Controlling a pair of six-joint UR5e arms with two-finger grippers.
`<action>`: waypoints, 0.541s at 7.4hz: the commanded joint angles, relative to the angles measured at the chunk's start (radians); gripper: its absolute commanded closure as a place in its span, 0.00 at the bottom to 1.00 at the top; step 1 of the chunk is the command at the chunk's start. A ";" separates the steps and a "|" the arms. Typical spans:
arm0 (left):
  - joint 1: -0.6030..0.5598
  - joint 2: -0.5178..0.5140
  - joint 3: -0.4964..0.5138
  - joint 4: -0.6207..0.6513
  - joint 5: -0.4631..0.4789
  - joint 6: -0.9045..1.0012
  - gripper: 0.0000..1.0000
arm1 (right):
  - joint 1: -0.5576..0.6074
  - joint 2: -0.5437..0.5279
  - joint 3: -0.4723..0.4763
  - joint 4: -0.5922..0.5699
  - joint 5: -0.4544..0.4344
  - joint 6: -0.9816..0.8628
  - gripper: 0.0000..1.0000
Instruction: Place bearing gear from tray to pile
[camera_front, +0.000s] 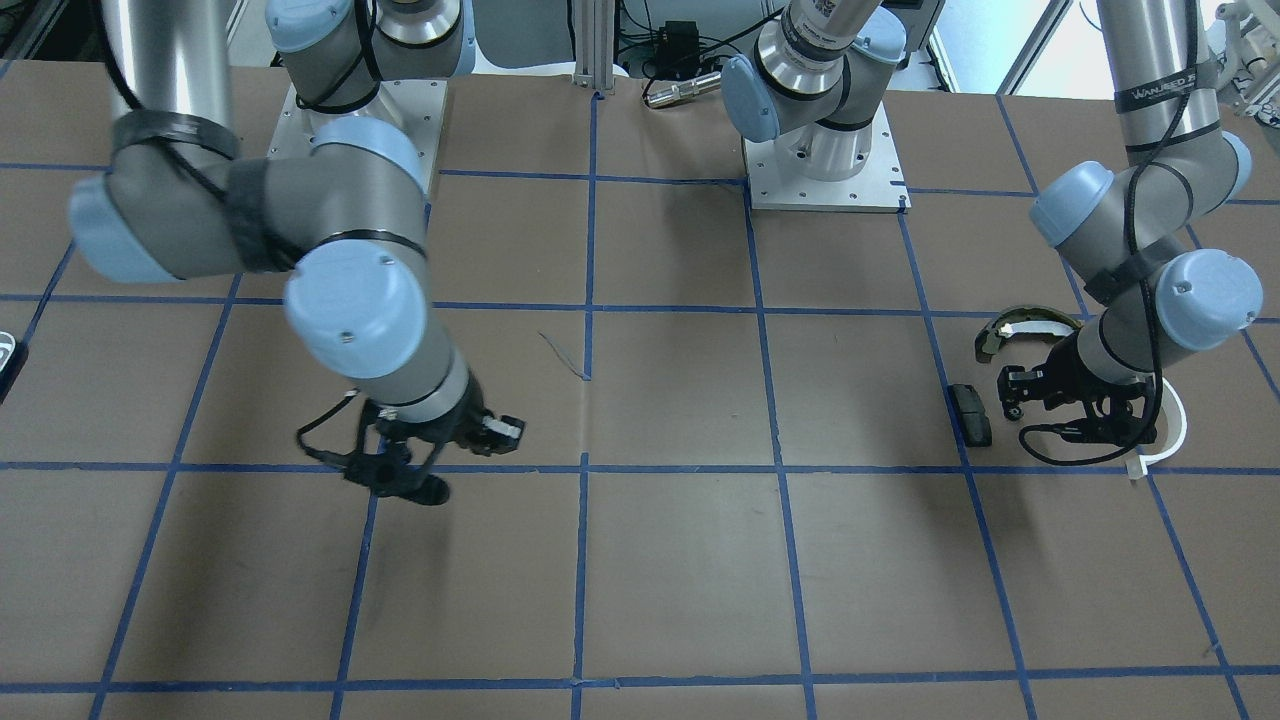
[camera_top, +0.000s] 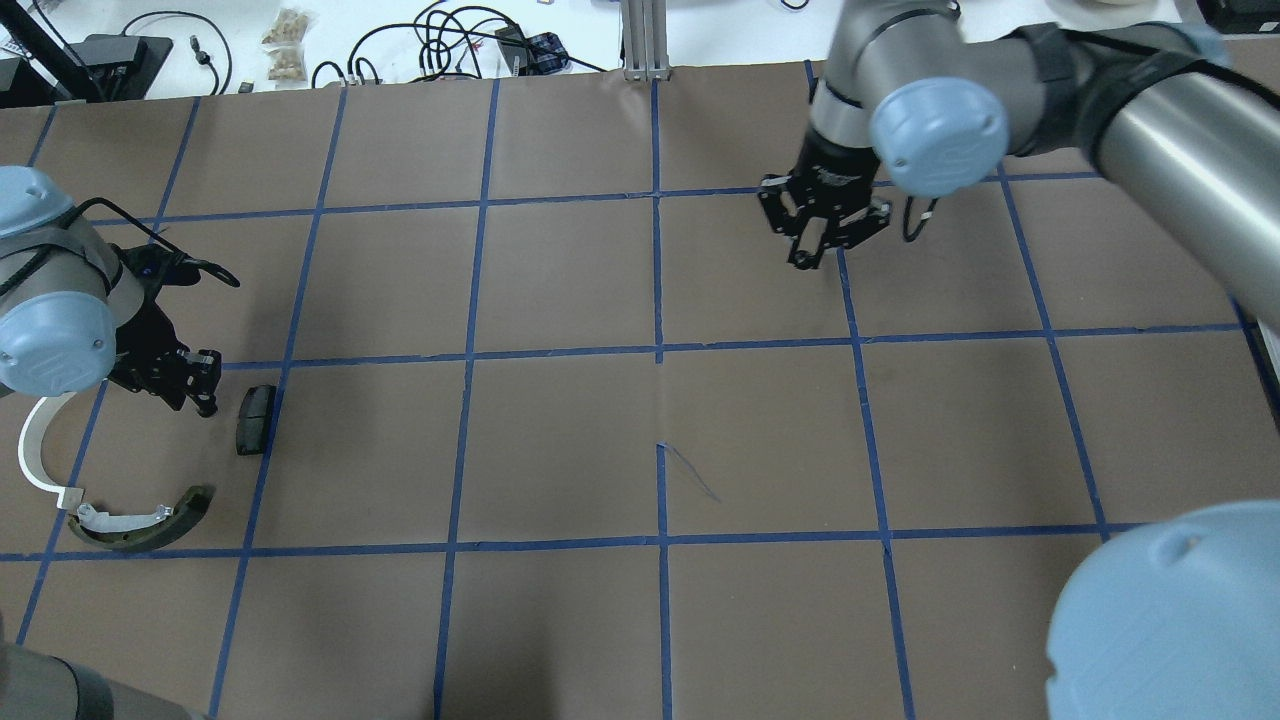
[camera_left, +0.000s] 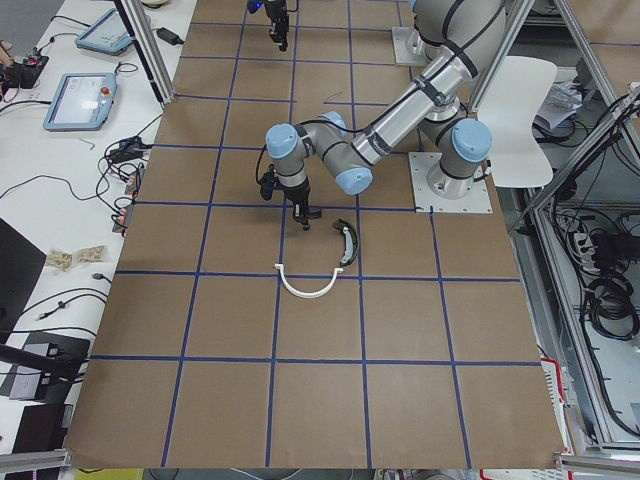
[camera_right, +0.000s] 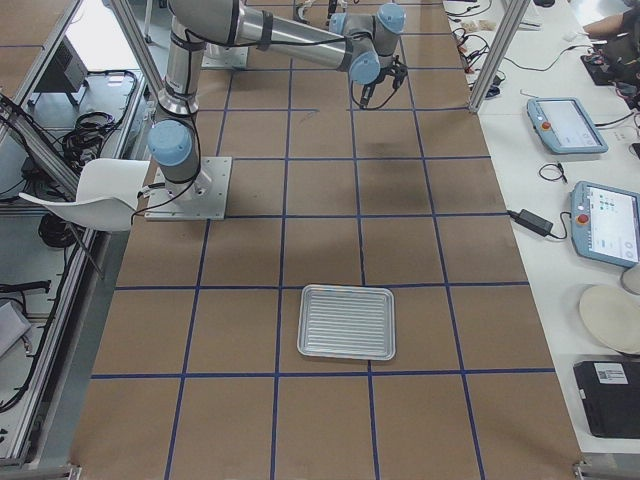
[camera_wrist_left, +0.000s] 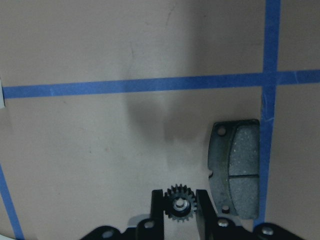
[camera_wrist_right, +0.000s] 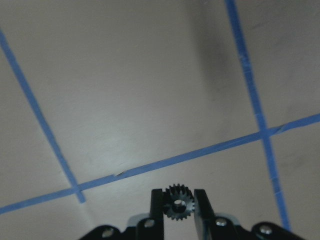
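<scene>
The pile lies at the table's left end: an olive-green brake shoe, a white plastic arc and a small black pad. My left gripper hangs low just beside the pad, shut on a small black bearing gear. My right gripper hovers over bare table a little right of the middle and is shut on a second bearing gear. The silver tray shows only in the exterior right view, and I see nothing in it.
Blue tape lines grid the brown table. The two arm bases stand on plates at the robot's edge. Cables and tablets lie on the white bench beyond the far edge.
</scene>
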 joint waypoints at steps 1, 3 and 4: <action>-0.001 0.003 0.000 -0.001 -0.002 0.002 0.00 | 0.127 0.026 0.108 -0.203 0.056 0.172 1.00; -0.037 0.027 -0.002 -0.010 -0.100 -0.026 0.00 | 0.166 0.031 0.189 -0.300 0.076 0.219 1.00; -0.083 0.038 -0.002 -0.016 -0.134 -0.068 0.00 | 0.183 0.031 0.202 -0.301 0.078 0.230 1.00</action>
